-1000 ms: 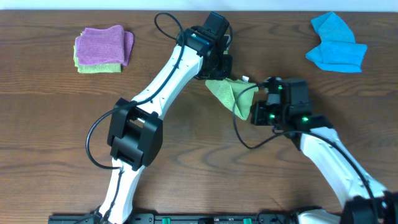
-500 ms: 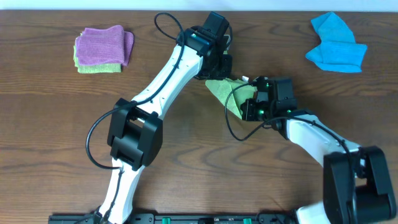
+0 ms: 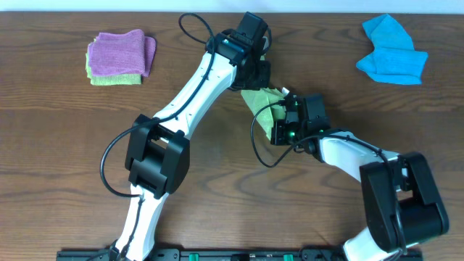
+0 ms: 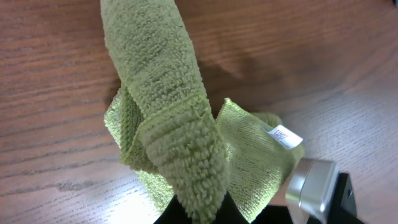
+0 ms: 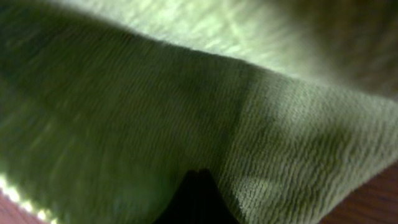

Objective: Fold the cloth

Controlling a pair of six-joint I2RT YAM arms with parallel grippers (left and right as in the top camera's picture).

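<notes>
Toward table's (image 3: 217,210) far edge: cloth (image 3: 261,98), soft, light, floppy.
Left gripper (image 3: 257,78): clamped on cloth.
Right gripper (image 3: 281,125): shut but empty.
Hold: one fold.

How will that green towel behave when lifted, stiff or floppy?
Probably floppy: the green towel hangs in a limp, creased fold. Likely light, since a pinched edge holds up the strip. Its fuzzy pile should resist slipping.

**Dark wood table, soft light**

A table (image 3: 58,145) of dark brown wood grain fills the overhead view. A pale strip (image 3: 145,6) runs beyond its far edge. In the left wrist view the wood shines softly near the bottom.
</notes>
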